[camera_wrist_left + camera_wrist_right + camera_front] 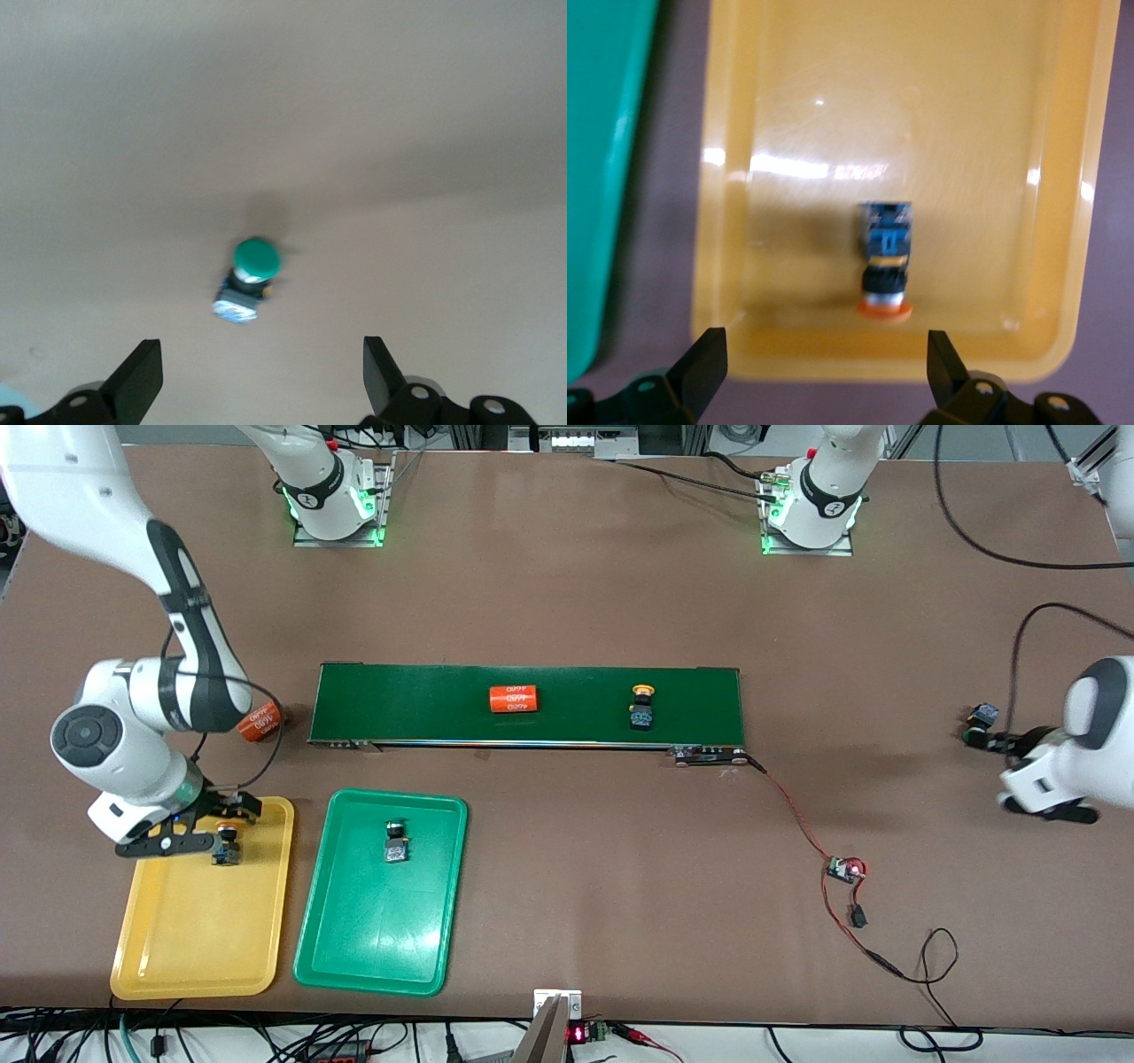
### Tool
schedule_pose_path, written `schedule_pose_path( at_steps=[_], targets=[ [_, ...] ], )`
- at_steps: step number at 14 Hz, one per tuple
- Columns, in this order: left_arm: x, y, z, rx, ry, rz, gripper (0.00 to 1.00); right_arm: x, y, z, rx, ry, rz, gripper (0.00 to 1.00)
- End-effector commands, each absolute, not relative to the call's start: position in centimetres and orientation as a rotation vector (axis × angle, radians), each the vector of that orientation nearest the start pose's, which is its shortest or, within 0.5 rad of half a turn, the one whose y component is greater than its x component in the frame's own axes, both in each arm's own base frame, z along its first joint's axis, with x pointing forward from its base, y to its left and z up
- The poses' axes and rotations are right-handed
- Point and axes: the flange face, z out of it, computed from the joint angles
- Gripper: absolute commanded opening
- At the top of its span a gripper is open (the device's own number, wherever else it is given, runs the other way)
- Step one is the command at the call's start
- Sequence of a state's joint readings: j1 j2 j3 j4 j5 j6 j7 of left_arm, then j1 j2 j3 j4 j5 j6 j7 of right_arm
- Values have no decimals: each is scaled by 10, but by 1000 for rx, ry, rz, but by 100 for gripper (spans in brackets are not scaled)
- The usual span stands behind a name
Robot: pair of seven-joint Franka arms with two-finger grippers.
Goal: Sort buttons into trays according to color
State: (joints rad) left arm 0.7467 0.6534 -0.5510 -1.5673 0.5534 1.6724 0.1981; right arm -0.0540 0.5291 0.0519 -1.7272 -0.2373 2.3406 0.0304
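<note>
Yellow-capped button (884, 257) lying in yellow tray (921, 106), right jaws wide, empty, left jaws wide, empty

yellow tray (168, 948), grn tray (354, 957), dk-grn belt (425, 700)

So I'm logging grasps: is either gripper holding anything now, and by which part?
Nothing is held. The right gripper is open over the yellow button lying in the yellow tray; the left gripper is open above a green button.

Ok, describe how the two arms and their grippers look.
Both arms are glossy white with black joint bands; their bases glow green. A black cable loops beside the right arm. The right gripper and the left gripper are black, with flat, angled black fingers in both wrist views.
</note>
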Motion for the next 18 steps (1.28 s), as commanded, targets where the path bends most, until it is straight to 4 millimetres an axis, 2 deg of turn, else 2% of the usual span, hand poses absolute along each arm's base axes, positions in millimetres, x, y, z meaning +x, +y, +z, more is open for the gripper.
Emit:
schedule_pose_path(
  at_steps=[1, 2, 4, 6, 8, 10, 12, 13, 14, 15, 16, 17, 18],
  targets=[
    [575, 233, 263, -3043, 410, 631, 100, 631, 8, 318, -3270, -121, -92, 100],
    [567, 243, 260, -3083, 488, 555, 100, 621, 14, 328, -3256, -113, -99, 100],
    [557, 261, 246, -3090, 784, 412, 100, 598, 40, 345, -3224, -112, -111, 100],
    [532, 289, 220, -3140, 814, 353, 100, 579, 63, 363, -3227, -71, -97, 100],
    [511, 298, 202, -3158, 840, 270, 100, 562, 95, 385, -3235, -61, -47, 100],
    [506, 297, 195, -3148, 907, 216, 100, 546, 152, 405, -3222, -61, -88, 100],
    [502, 300, 191, -3159, 902, 213, 100, 535, 185, 410, -3214, -1, -116, 100],
    [501, 300, 187, -3163, 909, 210, 98, 530, 200, 411, -3206, -33, -131, 100],
    [503, 298, 186, -3157, 919, 207, 78, 527, 213, 412, -3196, -65, -152, 100],
    [504, 297, 186, -3153, 924, 210, 64, 523, 223, 413, -3187, -86, -168, 100],
    [507, 295, 188, -3145, 932, 205, 57, 519, 233, 411, -3183, -77, -168, 100],
    [509, 292, 188, -3135, 943, 209, 30, 515, 240, 406, -3183, -70, -155, 100],
    [510, 291, 188, -3132, 946, 210, 25, 510, 249, 400, -3172, -71, -156, 100]
  ],
)
